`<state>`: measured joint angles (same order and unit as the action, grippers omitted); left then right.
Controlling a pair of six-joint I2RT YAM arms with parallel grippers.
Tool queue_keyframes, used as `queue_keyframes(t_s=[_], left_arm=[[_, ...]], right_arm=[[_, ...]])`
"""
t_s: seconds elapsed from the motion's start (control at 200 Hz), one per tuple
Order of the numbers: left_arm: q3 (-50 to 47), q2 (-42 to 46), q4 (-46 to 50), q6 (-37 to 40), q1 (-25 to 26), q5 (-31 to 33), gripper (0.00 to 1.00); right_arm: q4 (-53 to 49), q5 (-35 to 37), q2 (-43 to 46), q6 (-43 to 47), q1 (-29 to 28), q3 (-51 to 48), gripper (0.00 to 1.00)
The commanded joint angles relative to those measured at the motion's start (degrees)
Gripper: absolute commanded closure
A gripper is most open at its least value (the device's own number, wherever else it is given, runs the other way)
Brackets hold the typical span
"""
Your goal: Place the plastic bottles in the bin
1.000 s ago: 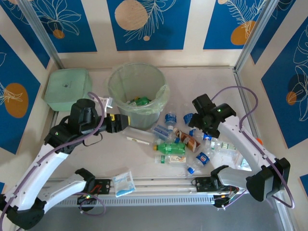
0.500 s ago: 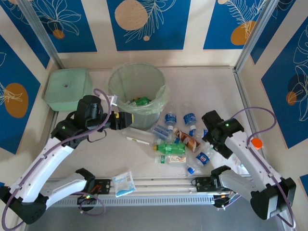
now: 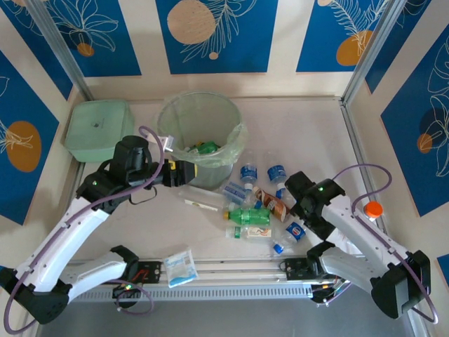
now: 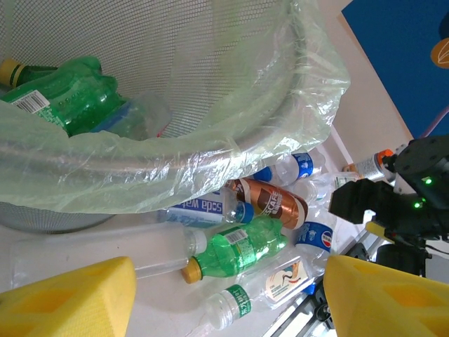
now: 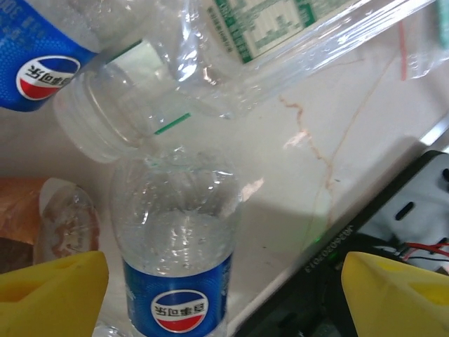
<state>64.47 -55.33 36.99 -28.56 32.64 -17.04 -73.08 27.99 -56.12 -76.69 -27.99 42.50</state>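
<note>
My left gripper [image 3: 193,170] hangs high at about 7 o'clock from the bin [image 3: 168,119], just beside its wall. Its jaws are spread wide and nothing is between them. From my left wrist, the yellow fingers [image 4: 70,298] sit at either lower corner.

The bin stands toward 12 o'clock on the surface [image 3: 302,126] and is lined with a clear bag. A green bottle [image 4: 63,95] lies inside it.

The loose bottles are heaped at 4 o'clock from the bin. Among them are a green soda bottle [image 3: 247,215], a brown-labelled bottle [image 3: 272,203], a long clear bottle [image 3: 200,195] and several clear ones with blue labels.

My right gripper [image 3: 298,214] is down over the 3 o'clock side of that heap. Its jaws are also wide apart and it grips nothing. From my right wrist, a blue-labelled clear bottle [image 5: 175,246] lies on the surface between my fingers. It is close against the finger at 8 o'clock, though I cannot tell whether it touches, and it is well apart from the other. A second blue-labelled bottle [image 5: 42,63] lies at 11 o'clock from it, and a crumpled clear bottle [image 5: 280,35] lies at 1 o'clock.

A square pale-green box [image 3: 98,126] sits at 9 o'clock from the bin. A white-and-blue packet [image 3: 181,267] lies at 6 o'clock, near the surface's edge.
</note>
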Motion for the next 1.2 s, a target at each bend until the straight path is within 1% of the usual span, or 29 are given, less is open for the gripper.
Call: queue_keyframes(t_s=[0.0,0.135,0.275,0.38,0.525,0.715,0.8,0.99,1.085,1.195], left_arm=[[2.7,0.5,0.3,2.0,0.3,-1.1,0.28],[2.3,0.6,-0.1,2.2,0.3,-0.5,0.29],[1.0,0.5,-1.8,1.2,0.3,-0.6,0.28],[1.3,0.0,-2.0,1.0,0.3,-0.9,0.28],[2.3,-0.7,-1.3,1.8,0.3,-0.4,0.28],[2.0,-0.8,-1.0,1.8,0.3,0.1,0.28],[2.0,-0.6,-0.9,1.7,0.3,0.2,0.28],[2.7,-0.2,-0.4,1.9,0.3,0.8,0.27],[3.1,-0.5,-0.1,2.3,0.3,1.3,0.27],[3.4,-0.4,0.2,2.5,0.3,2.1,0.25]], right_arm=[[0.0,-4.1,-1.0,-4.9,-0.6,-3.9,0.14],[6.5,-5.2,-2.6,-2.3,-0.2,-5.5,0.16],[12.9,-8.0,-4.7,1.8,2.6,-7.6,0.17],[15.8,-8.6,-5.8,4.0,4.3,-8.3,0.18],[18.1,-8.2,-6.4,5.7,4.8,-7.9,0.20],[19.1,-7.9,-6.4,6.2,5.5,-7.8,0.27],[19.5,-7.9,-6.4,6.6,5.5,-8.2,0.32],[19.9,-7.7,-6.0,7.4,5.3,-8.1,0.40],[18.3,-6.9,-5.1,7.4,4.5,-6.9,0.43],[14.7,-5.1,-3.0,7.1,2.2,-4.0,0.45]])
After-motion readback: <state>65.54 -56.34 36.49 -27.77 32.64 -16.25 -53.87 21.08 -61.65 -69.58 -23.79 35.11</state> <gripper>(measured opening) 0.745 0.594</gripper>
